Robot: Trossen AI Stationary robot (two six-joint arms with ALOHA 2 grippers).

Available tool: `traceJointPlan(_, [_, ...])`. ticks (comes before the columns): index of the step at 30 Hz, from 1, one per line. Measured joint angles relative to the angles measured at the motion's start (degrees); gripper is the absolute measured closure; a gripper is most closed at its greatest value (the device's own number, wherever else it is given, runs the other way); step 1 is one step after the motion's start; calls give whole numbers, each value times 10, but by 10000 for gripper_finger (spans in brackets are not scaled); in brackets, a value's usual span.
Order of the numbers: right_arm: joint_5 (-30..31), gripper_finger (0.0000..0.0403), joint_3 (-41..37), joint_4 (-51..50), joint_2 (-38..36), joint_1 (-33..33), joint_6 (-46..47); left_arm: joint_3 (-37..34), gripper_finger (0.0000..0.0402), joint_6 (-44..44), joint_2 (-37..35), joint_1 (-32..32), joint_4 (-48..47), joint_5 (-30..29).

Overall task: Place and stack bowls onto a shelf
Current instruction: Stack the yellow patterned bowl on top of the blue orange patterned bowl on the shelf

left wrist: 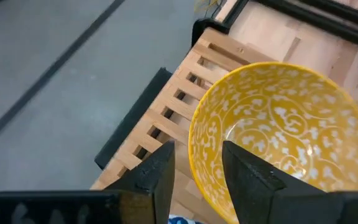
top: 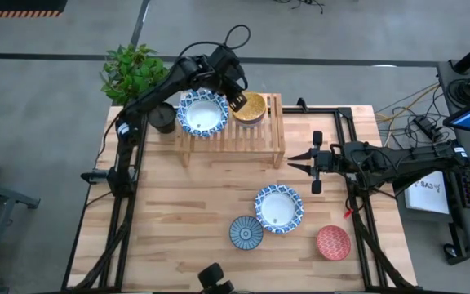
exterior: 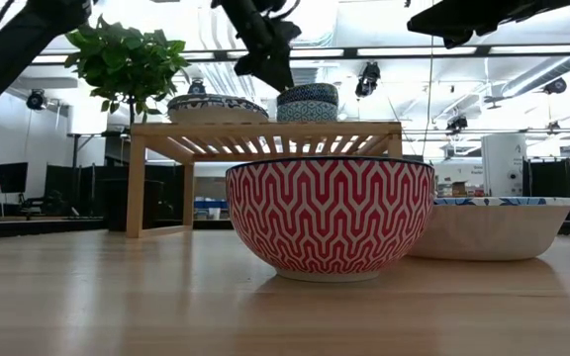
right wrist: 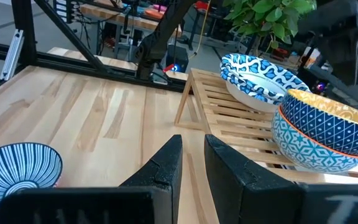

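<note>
On my shelf (top: pixel 255 135) near the table's (top: pixel 186 204) far edge sit a single bowl and a stack of two; three bowls lie near its front edge.

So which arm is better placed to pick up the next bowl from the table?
Right, probably. The right gripper hovers over the table near the white bowl, while the left gripper is busy at the yellow bowl on the shelf.

Glossy glazed yellow bowl (left wrist: pixel 278 130) on pale slatted wood shelf (left wrist: pixel 185 106); matt black claw fingers (left wrist: pixel 157 174); plank-wood table (top: pixel 210 204).
</note>
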Motion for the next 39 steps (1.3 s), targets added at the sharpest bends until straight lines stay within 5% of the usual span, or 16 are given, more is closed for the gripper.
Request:
traceJointPlan(10, [0,346,0,0,0,0,0,3,284,64,-10,-50,20,75])
traceJointPlan(19, [0,346,0,-1,0,0,0,-1,284,74,11,-118,89,27])
traceJointPlan(39, [0,346,0,-8,0,0,0,-2,284,57,54,-114,74,-13])
